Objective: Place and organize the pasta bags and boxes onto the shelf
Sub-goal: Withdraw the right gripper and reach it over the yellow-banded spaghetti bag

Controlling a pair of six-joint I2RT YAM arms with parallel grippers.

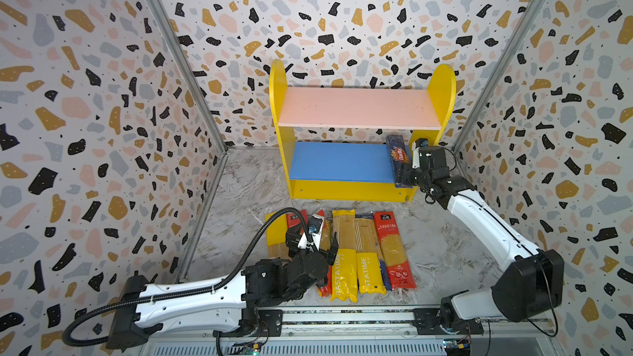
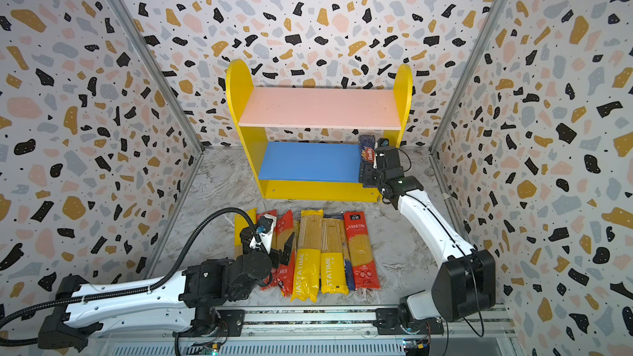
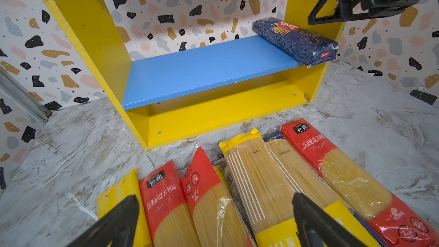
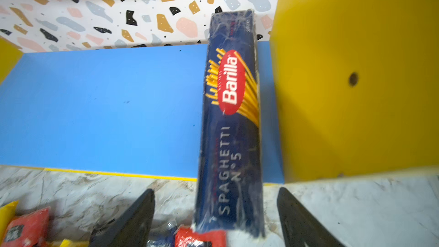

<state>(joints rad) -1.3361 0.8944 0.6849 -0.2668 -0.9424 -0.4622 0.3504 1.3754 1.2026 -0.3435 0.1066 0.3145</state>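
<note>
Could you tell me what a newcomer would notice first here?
The yellow shelf at the back wall stands out, bare except for one Barilla box at the right end of the blue board, between the jaws of the open right gripper. Before it, a row of spaghetti packs lies under the open left gripper.

Barilla box [image 1: 397, 162] lies on the shelf's [image 1: 342, 191] lower board [image 1: 339, 162], right end; pasta packs [image 1: 344, 251] lie side by side before it, lower centre.

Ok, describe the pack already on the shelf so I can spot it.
Find the yellow-sided shelf, then its blue lower board. At that board's right end lies a dark blue box, its near end poking past the front edge. It alone shows a red oval Barilla logo; the other packs lie on the floor.
</note>
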